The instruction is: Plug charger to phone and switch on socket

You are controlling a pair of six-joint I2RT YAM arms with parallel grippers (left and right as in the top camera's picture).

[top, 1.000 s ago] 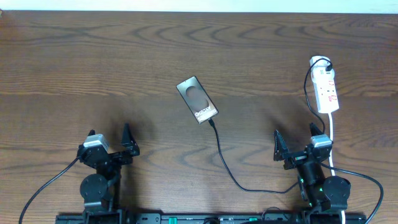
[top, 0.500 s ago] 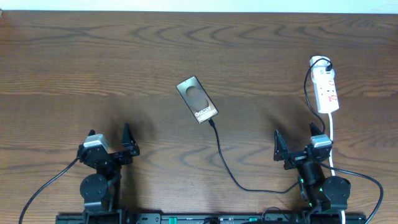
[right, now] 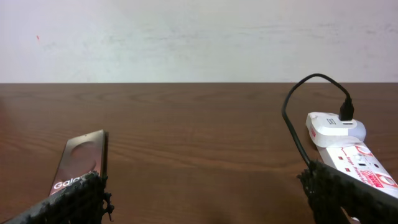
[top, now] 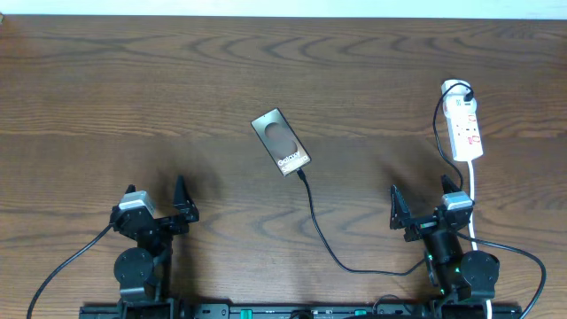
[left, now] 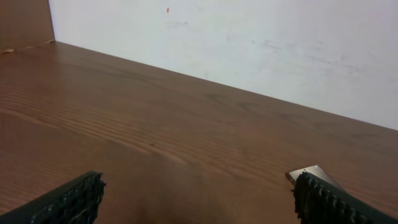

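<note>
Nearer than the phone [top: 280,142], off to either side of it, the left gripper [top: 157,198] and right gripper [top: 423,204] are held well above the table with jaws spread. The charger [top: 320,229] cable curves up to the phone's near end, its tip touching it. Far right of the phone lies the socket [top: 466,131], with the black cable plugged in at its far end. Beyond the phone, the wooden table [top: 133,89] runs to a white wall [right: 186,37].

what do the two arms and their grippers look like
Both arms are black, with rounded joint housings and a light grey block at the wrist. The left gripper and the right gripper each have two black tapered fingers with ribbed, rough-looking inner faces. A thin black cable loops out from near each base. No lettering can be made out on them.
</note>
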